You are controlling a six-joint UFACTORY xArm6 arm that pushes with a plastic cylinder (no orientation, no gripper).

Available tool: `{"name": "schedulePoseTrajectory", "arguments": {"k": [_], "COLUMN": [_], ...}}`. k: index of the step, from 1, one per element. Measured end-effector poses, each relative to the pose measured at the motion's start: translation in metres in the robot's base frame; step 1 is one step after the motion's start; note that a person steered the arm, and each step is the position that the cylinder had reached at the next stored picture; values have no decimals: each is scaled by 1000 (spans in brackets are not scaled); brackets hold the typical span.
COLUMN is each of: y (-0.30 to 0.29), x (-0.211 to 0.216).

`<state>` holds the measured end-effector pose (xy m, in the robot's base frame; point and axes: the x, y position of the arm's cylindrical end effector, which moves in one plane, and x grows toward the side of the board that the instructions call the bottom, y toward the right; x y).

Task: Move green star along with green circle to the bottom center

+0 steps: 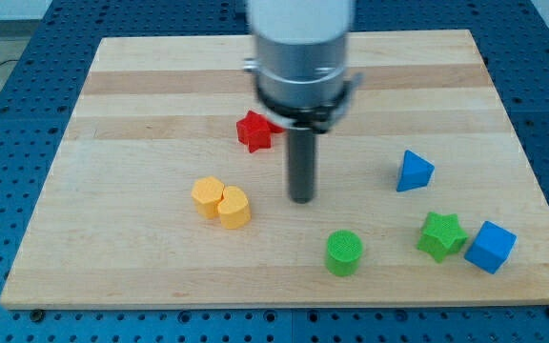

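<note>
Green circle [344, 253], nearest the view's bottom edge, serves as landmark on the wooden board [141, 86]. Green star [442, 235]: to its right, touching a blue cube [491, 247]. Blue triangle [414, 171]: upper right. Yellow heart-like block [222, 202]: left. Red star [254, 131]: upper left. My tip [302, 198]: above-left, touching no block; rod only, nothing to open or close.

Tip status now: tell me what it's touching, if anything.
My tip: touching no block, holding nothing; it sits on bare board above the green circle, left of the green star, right of the yellow blocks.
</note>
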<state>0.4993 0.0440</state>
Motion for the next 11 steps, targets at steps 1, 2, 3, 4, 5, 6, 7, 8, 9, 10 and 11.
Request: {"name": "schedulePoseTrajectory", "arguments": {"k": [1, 2, 3, 4, 5, 6, 7, 8, 9, 10, 11], "y": [74, 130, 157, 150, 122, 76, 35, 45, 102, 187, 288], "x": [0, 3, 21, 46, 60, 68, 72, 57, 18, 1, 20]}}
